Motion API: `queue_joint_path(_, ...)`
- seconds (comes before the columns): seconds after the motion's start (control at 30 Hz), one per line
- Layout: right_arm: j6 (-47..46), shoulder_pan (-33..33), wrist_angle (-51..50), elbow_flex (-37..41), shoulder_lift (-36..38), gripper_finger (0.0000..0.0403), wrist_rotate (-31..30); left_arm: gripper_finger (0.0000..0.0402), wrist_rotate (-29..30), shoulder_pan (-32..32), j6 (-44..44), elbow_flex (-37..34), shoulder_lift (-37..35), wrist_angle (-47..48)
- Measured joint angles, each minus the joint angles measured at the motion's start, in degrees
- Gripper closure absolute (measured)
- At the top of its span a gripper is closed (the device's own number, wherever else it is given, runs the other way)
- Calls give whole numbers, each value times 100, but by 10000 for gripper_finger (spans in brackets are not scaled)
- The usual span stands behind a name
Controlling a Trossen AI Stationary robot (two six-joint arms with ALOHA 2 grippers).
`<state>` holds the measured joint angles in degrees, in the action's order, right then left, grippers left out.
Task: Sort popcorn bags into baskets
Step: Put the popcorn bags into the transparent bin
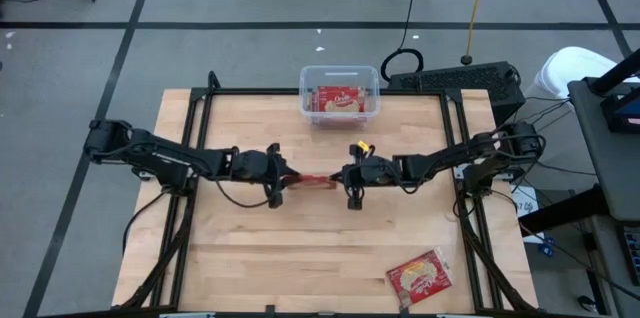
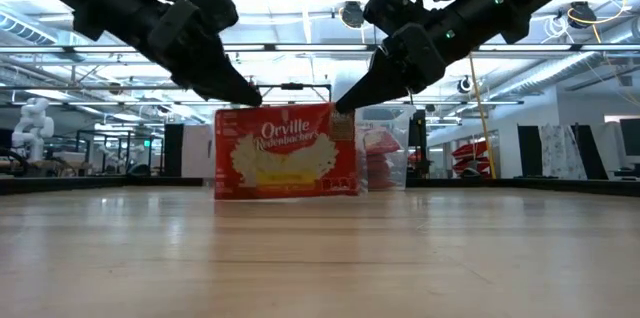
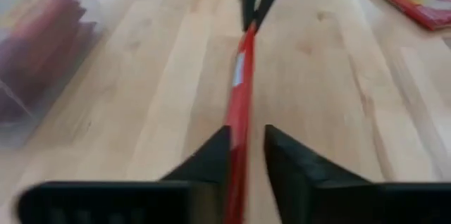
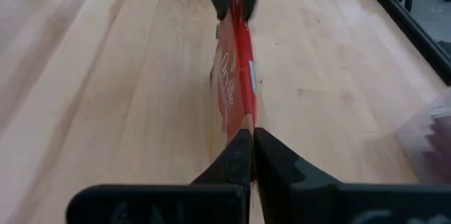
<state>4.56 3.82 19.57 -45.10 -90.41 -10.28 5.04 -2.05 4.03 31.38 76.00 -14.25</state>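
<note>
A red and yellow popcorn bag [image 1: 315, 180] stands on edge at the table's middle, its printed face [image 2: 285, 153] toward the near edge. My right gripper [image 4: 250, 136] is shut on its right end. My left gripper [image 3: 248, 136] is slightly open, with a finger on each side of the bag's left end [image 3: 239, 111]. The clear basket [image 1: 305, 93] sits at the far edge and holds several bags. Another bag [image 1: 420, 278] lies flat near the table's near right corner. My right gripper pinches the bag's right end at its upper corner [image 4: 243, 115] between its two fingers, slanting down from the table's right. The bag stays upright, and I cannot tell whether its lower edge [image 2: 285, 194] rests on the table. My left gripper may touch the bag's left upper corner [image 2: 252, 108] with one finger [image 3: 211, 160]. A gap shows at the other finger [image 3: 289, 160].
The basket [image 2: 390, 158] stands behind the held bag, a little to its right. A black frame [image 1: 200, 98] borders the wooden table. Bare wood lies on the near side of both grippers. Cables and equipment sit beyond the far right corner.
</note>
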Motion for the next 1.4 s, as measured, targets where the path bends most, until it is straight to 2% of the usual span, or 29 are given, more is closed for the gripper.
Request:
queue_joint_path(0.13,175,-119,-111,0,130,396,-24,389,-193,241,-74,2,-17,-35)
queue_joint_path(0.23,216,-248,-159,-2,266,392,-30,385,-380,433,14,2,-49,-88)
queue_joint_path(0.37,226,-349,-278,-5,276,398,151,339,-300,522,95,1,-47,-90)
queue_joint_path(0.6,346,-317,-496,-4,253,402,305,213,-202,595,261,0,76,-277)
queue_joint_path(0.7,399,-297,-472,-4,253,402,306,169,-559,590,459,0,125,-601)
queue_joint_path(0.77,387,-295,-484,-4,253,402,308,148,-804,575,536,7,212,-700)
queue_joint_path(0.87,379,-300,-479,-4,253,402,306,136,-700,529,613,0,389,-625)
queue_joint_path(0.93,371,-297,-478,-4,253,402,308,143,-663,523,665,0,543,-544)
queue_joint_path(1.03,329,-297,-484,-4,253,403,304,180,-524,523,669,0,731,-533)
queue_joint_path(1.13,258,-297,-496,-4,253,403,298,242,-494,523,657,0,774,-529)
queue_joint_path(1.3,285,-306,-474,-4,286,397,135,371,-504,523,505,-2,630,-477)
queue_joint_path(1.4,426,-313,-659,-3,475,378,-135,378,-480,542,486,0,546,-443)
